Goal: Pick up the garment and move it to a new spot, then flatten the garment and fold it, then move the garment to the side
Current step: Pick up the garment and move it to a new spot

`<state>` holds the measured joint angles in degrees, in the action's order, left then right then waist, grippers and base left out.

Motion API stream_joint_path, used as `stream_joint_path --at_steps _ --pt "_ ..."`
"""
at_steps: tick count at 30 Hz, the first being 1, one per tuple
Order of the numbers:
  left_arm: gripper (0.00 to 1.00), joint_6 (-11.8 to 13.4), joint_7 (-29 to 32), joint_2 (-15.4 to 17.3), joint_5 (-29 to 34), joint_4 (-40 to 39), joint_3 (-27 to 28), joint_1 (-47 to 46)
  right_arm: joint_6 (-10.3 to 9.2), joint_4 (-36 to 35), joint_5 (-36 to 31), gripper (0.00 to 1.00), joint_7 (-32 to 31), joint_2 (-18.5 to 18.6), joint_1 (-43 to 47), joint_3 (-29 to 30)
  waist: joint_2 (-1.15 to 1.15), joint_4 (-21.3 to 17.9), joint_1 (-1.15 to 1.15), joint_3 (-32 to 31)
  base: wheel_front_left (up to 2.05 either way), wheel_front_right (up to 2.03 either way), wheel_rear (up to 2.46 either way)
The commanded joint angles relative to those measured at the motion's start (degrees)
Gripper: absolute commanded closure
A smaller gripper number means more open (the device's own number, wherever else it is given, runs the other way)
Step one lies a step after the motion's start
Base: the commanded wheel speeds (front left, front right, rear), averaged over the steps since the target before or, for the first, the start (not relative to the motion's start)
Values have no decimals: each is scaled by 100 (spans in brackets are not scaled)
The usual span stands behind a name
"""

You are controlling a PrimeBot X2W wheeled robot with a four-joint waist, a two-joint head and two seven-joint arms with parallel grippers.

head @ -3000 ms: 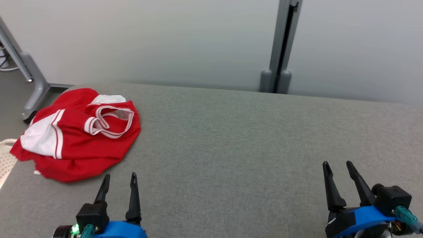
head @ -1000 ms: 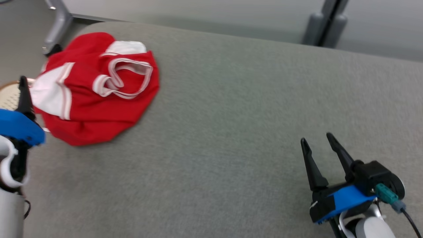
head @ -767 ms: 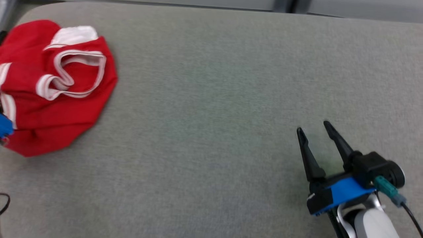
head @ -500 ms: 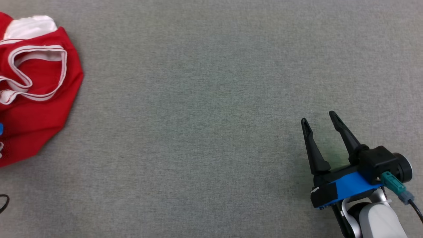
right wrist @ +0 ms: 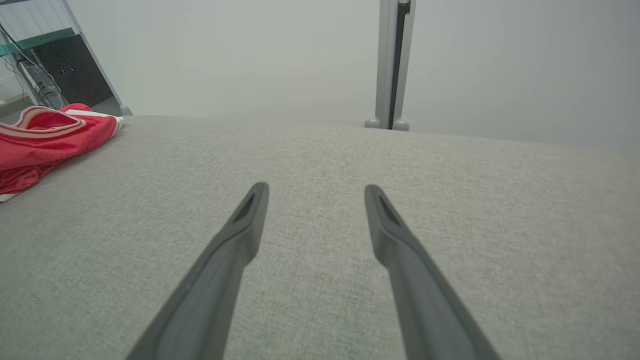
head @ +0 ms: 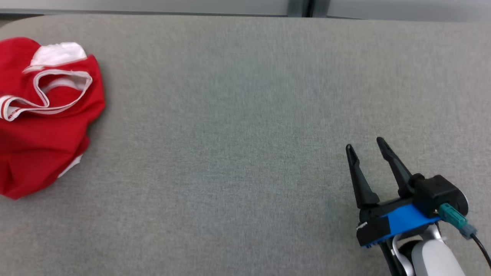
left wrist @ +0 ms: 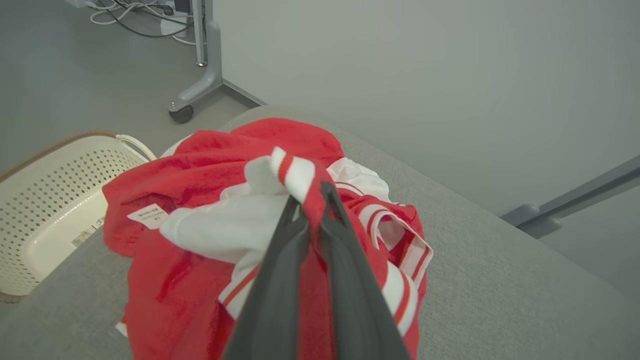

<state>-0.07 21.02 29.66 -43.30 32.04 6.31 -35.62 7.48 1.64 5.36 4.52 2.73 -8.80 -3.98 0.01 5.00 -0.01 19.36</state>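
The left gripper (left wrist: 311, 197) pinches a raised fold of the crumpled red-and-white jersey (left wrist: 170, 280), while the right gripper (head: 364, 143) hovers spread wide over the grey padded table (head: 230, 153).

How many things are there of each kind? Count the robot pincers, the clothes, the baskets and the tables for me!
pincers: 2, the left pincer shut on the shirt and the right pincer open
red and white shirt: 1
white laundry basket: 1
grey padded table: 1
Total: 5
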Motion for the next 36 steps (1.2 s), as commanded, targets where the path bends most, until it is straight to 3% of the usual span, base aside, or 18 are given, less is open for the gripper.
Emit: stream_joint_path --at_steps 1,8,16,26,36 --pt "100 -75 -34 135 113 -132 -72 -156 3 88 69 0 71 30 71 -36 -1 -57 1 -239 0 0 0" --pt "100 -288 -117 322 358 -879 -345 -570 3 618 478 0 351 29 276 -185 -1 -172 1 -1194 0 0 0" --pt "100 -341 227 -18 503 -1838 -964 -1359 3 938 692 0 513 28 509 -197 -1 -495 1 -1881 0 0 0" --pt "100 -308 284 -541 529 -2173 -1429 -2125 3 973 789 0 534 29 520 -375 -1 -1314 1 -1972 0 0 0" --pt "100 -445 336 -920 461 -2144 -1947 -1668 3 963 775 0 564 25 476 -210 -1 -1830 1 -1769 0 0 0"
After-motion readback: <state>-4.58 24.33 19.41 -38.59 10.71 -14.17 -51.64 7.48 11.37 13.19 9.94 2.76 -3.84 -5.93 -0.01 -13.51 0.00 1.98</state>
